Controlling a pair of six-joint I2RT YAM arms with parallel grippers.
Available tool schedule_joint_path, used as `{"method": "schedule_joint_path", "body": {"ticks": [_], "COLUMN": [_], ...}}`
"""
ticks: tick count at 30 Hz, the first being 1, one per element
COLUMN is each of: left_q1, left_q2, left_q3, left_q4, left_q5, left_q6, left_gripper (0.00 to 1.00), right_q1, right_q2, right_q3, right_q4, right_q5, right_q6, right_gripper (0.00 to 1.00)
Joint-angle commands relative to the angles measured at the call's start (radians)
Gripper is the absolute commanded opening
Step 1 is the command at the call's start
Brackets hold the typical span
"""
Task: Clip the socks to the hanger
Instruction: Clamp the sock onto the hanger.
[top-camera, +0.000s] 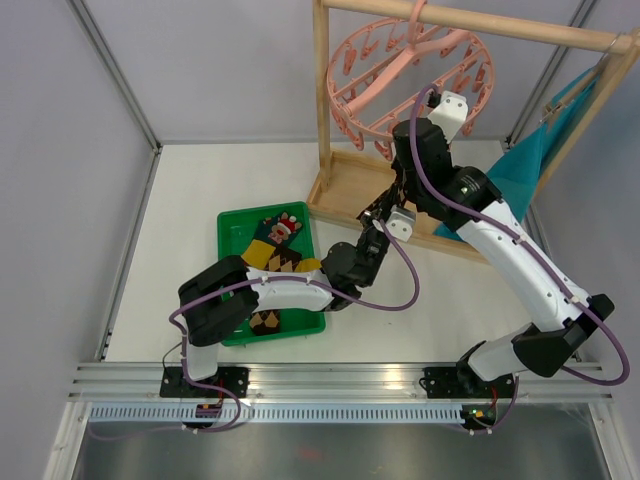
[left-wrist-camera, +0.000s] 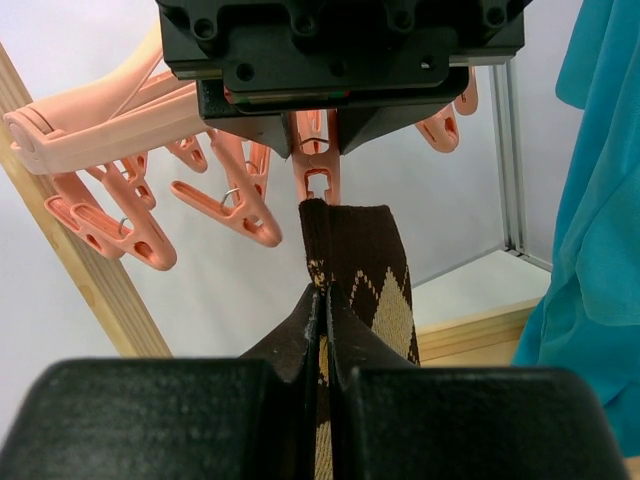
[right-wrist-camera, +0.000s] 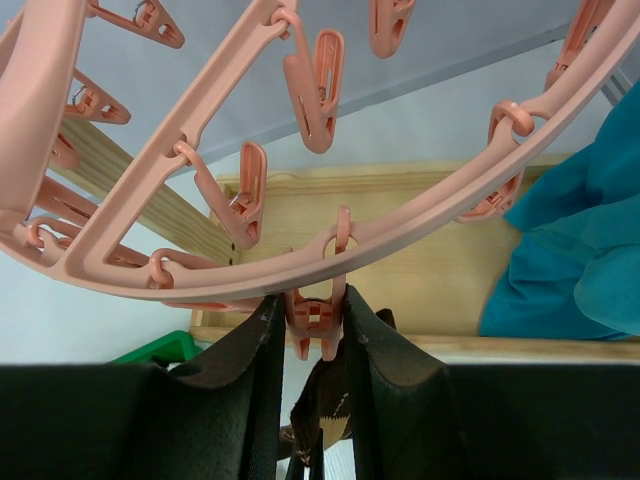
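Overhead, round pink hanger, pink clip, brown-and-tan argyle sock below

Tight quarters under the pink hanger: the left end effector and right end effector meet at one clip, the argyle sock filling the gap between them. Dangling clips crowd 12 o'clock, the wooden rack's upright stands at 10, and a teal cloth hangs at 3. Open white desk lies at 9 o'clock past the green tray, and at 6 between the arm bases.
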Motion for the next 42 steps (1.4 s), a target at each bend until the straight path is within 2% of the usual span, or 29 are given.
{"method": "schedule_joint_path", "body": {"ticks": [1, 14, 42], "left_q1": [0.002, 0.013, 0.033], "left_q2": [-0.014, -0.029, 0.046], "left_q3": [-0.004, -0.042, 0.086], "left_q4": [0.096, 0.109, 0.042], "left_q5": [0.029, 0.021, 0.063], "left_q6": [0.000, -0.012, -0.001], "left_gripper": [0.02, 0.02, 0.02], "right_q1": [-0.001, -0.003, -0.001], "right_q2": [0.006, 0.018, 0.021], "right_q3": [0.056, 0.081, 0.064], "right_q4": [0.044, 0.035, 0.023], "right_q5": [0.043, 0.044, 0.038], "right_q6": [0.002, -0.003, 0.011], "right_gripper": [0.00, 0.00, 0.00]}}
